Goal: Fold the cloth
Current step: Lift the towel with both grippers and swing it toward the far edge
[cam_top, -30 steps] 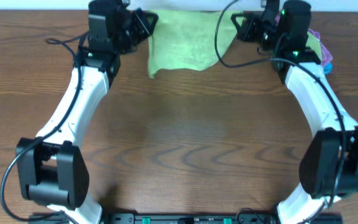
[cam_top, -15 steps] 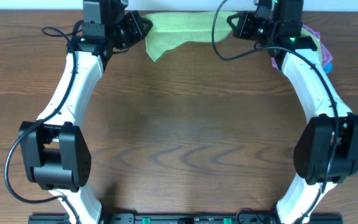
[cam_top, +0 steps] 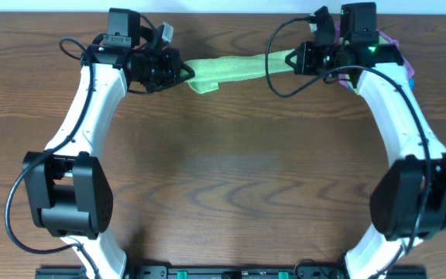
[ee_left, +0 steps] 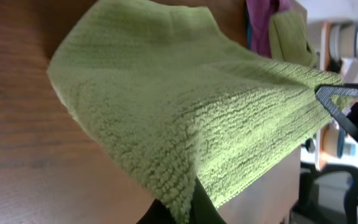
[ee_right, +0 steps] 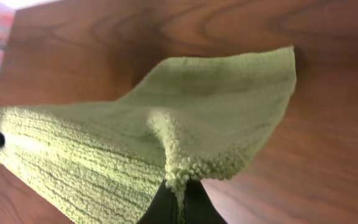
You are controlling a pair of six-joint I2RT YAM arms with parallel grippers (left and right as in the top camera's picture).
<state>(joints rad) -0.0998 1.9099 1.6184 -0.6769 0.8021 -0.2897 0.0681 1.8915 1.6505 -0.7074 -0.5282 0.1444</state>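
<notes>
The cloth is a light green terry towel (cam_top: 235, 70), stretched as a narrow band between my two grippers near the table's far edge. My left gripper (cam_top: 183, 71) is shut on its left corner, and the towel fills the left wrist view (ee_left: 185, 106). My right gripper (cam_top: 294, 58) is shut on its right corner, and the towel hangs from the fingertips in the right wrist view (ee_right: 166, 143). The towel is lifted off the wooden table (cam_top: 231, 178).
A pile of purple and other coloured cloths (cam_top: 399, 58) lies at the far right corner, behind my right arm. It also shows in the left wrist view (ee_left: 263, 15). The table's far edge runs just behind the towel.
The towel already hung in the air between both grippers at the far edge. Both grippers have lowered it and drawn it toward me, and it is now a thin taut band between them.
</notes>
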